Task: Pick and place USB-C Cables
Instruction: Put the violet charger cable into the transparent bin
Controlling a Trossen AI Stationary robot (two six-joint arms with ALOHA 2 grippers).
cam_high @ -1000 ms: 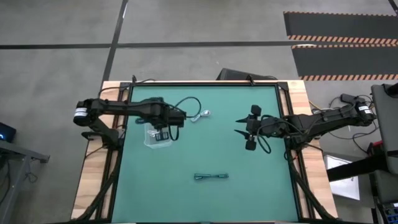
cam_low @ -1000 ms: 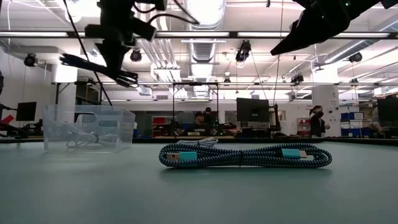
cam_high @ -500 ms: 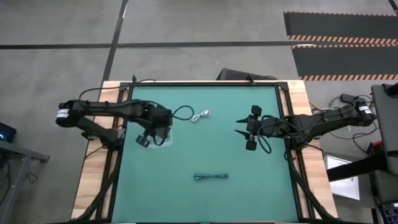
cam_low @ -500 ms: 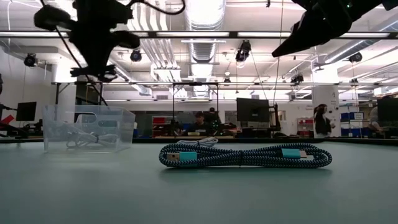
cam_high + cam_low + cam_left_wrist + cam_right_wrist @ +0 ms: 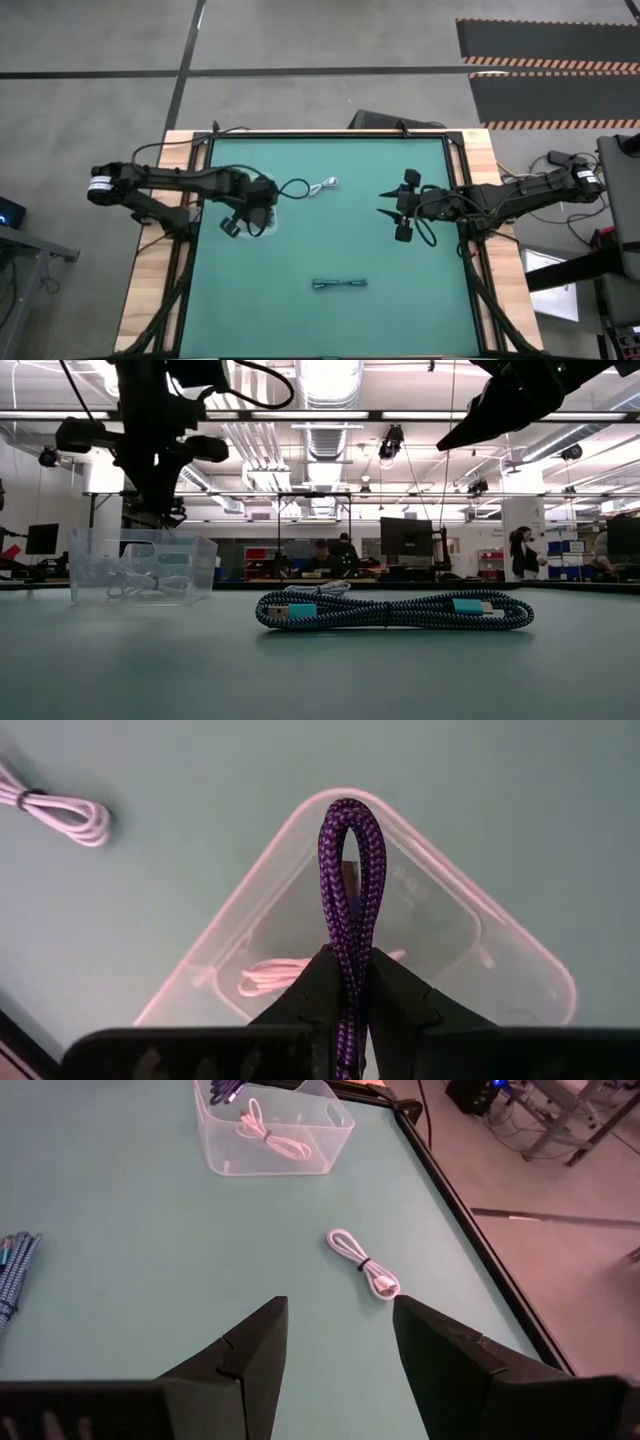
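My left gripper (image 5: 350, 958) hangs over the clear plastic container (image 5: 470, 925), shut on a dark braided USB-C cable (image 5: 347, 870). In the high view the left gripper (image 5: 245, 218) covers most of the container (image 5: 262, 226). One white cable (image 5: 275, 978) lies inside the container. Another white coiled cable (image 5: 322, 186) lies on the mat to its right. A black-and-teal bundle (image 5: 339, 284) lies flat near the table's near edge, large in the low view (image 5: 390, 610). My right gripper (image 5: 392, 212) is open, in the air right of centre. My left gripper pinches the dark braided cable between its two fingers (image 5: 315, 982). The folded loop end (image 5: 348, 830) sticks out past the fingertips. The fingers point down from above, over the container's opening. The cable is lifted clear of the table and points down toward the container.
The container (image 5: 140, 565) stands on the green mat's left half. A wooden border (image 5: 150, 290) frames the mat, with arm mounts at the left and right edges. Bare mat (image 5: 340, 230) lies between the two arms. People sit at desks far behind the table (image 5: 320, 555).
My left gripper has come down a little over the container, and has tipped from a slant to pointing down. It has kept the dark cable. The right arm has stayed still.
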